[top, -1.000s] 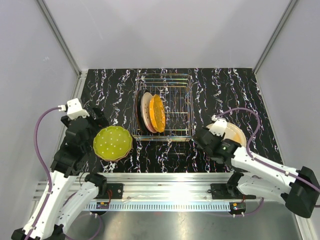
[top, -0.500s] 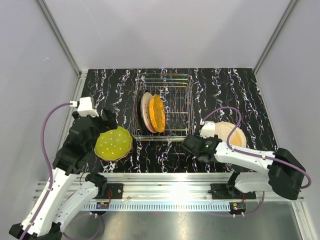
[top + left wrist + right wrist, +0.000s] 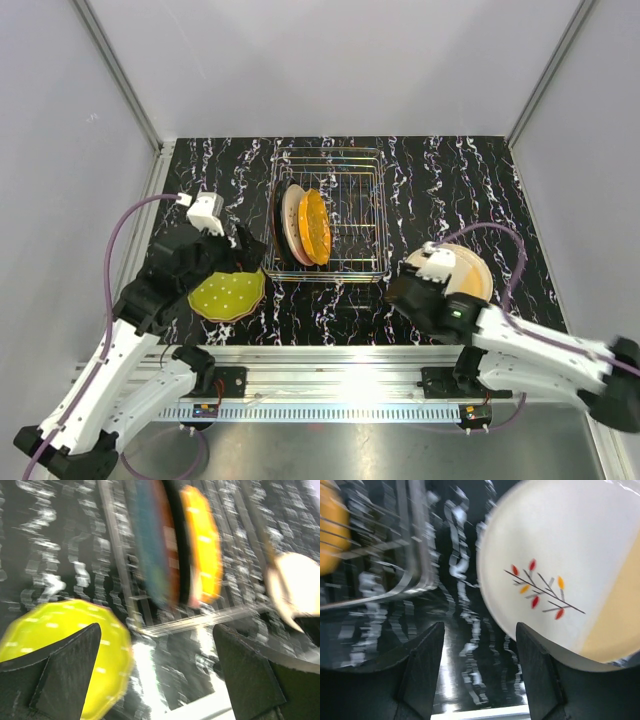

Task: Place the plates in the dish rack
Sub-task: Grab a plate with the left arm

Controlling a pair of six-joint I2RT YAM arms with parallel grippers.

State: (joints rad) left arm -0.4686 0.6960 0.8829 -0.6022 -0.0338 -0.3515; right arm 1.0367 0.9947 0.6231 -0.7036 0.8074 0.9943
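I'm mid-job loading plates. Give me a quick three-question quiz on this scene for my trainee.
1. True or false: the yellow-green plate already stands in the dish rack.
2. Which plate lies flat on the table near the right gripper? A cream, B black, C pink.
3. Fill in: the left gripper has its jaws ____, with nothing between them.

Key: 1 false. 2 A, the cream plate. 3 open.

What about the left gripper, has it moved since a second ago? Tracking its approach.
Yes: left gripper moved right, toward the rack, over the yellow plate.
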